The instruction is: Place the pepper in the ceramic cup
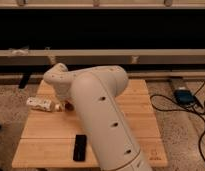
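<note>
My white arm (101, 115) reaches across the wooden table (141, 125) and its wrist bends down at the left. The gripper (63, 103) hangs under that wrist, just above the table and mostly hidden by the arm. A small dark red piece, the pepper (69, 105), shows at the arm's edge right by the gripper. I cannot tell whether it is held. A small pale bit (58, 106) lies beside it, and I cannot tell what it is. The ceramic cup is hidden from view.
A white labelled bottle (40, 104) lies on its side left of the gripper. A flat black device (80, 147) lies near the table's front edge. Cables and a blue box (183, 95) lie on the floor at the right. A long rail (146, 55) runs behind the table.
</note>
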Motion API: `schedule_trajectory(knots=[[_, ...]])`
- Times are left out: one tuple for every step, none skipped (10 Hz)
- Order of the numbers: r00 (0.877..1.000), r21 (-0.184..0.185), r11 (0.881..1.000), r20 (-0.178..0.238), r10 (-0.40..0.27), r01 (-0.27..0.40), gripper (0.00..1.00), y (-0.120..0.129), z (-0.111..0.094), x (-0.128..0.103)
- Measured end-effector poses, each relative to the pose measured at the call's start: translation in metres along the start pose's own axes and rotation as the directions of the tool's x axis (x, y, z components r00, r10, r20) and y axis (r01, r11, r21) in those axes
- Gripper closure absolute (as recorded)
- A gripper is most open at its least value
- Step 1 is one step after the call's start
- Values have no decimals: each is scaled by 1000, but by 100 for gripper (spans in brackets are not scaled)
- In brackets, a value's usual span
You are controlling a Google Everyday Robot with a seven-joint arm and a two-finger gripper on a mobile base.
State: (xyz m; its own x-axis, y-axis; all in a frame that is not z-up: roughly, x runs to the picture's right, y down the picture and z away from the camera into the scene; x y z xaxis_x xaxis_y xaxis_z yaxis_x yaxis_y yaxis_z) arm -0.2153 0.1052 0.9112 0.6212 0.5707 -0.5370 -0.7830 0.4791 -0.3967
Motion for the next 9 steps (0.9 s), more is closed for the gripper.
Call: schedule_trajectory(knots=[[1000, 0, 1000, -2, -2, 2, 74, 0, 0, 3], [1000, 1, 1000, -1, 4, -4, 87, -3, 0, 10], [1000, -1, 1000, -4, 12, -12, 95, -5, -3, 18], [1000, 2, 1000, 0, 21, -21, 99, -10, -6, 26], [999, -3, 999, 8, 42, -42, 100, -14, -18, 40], [999, -5, 999, 16, 51, -51, 100, -14, -29, 48], [998, -8, 998, 30, 61, -61, 100, -14, -41, 56], [996, -5, 997, 40, 73, -73, 100, -17, -56, 69], [995, 1, 996, 56, 87, -87, 100, -20, -75, 84]])
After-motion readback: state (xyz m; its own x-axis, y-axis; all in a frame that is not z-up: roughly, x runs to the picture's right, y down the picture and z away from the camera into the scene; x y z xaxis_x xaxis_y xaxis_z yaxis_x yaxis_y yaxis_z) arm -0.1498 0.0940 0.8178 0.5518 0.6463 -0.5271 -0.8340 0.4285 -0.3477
